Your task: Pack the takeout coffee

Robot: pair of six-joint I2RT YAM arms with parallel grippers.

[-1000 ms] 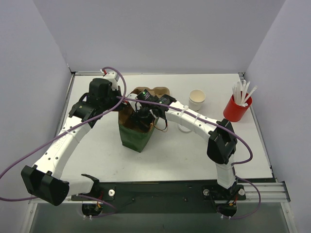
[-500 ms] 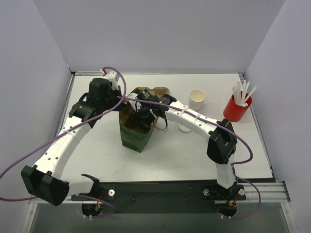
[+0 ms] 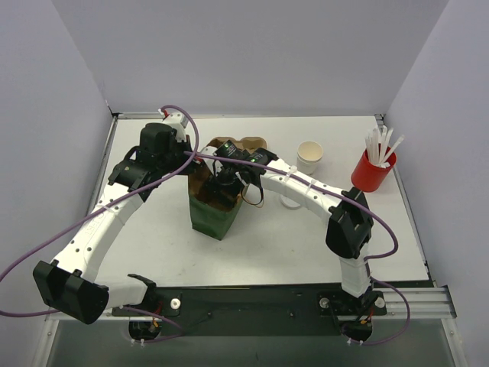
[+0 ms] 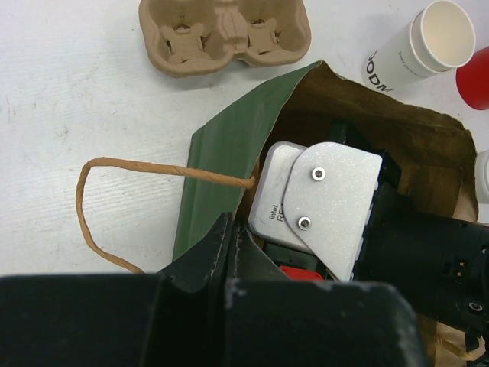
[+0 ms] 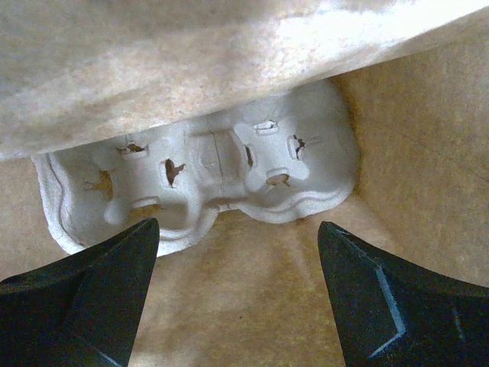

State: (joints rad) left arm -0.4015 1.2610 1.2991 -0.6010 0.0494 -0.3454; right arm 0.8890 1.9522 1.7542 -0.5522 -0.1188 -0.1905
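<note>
Two nested white takeout cups stand open-topped, without a lid, at the back right; the left wrist view shows them [image 4: 424, 42] with dark print. Another white cup [image 3: 289, 201] is mostly hidden behind my right arm. A green paper bag [image 3: 212, 214] stands at the centre. My left gripper [image 3: 190, 163] is shut on the bag's rim [image 4: 229, 153] and holds it open. My right gripper [image 5: 237, 298] is open and empty, deep inside the bag. It hovers over a moulded-pulp cup carrier [image 5: 199, 176] lying on the bag's floor.
A second brown pulp carrier [image 3: 243, 143] lies behind the bag and also shows in the left wrist view [image 4: 224, 34]. A red cup of white sticks [image 3: 372, 170] stands at the far right. The bag's paper handle [image 4: 92, 206] loops out to its left.
My right wrist has shifted very slightly inside the bag. The left arm, bag and cups have not moved.
</note>
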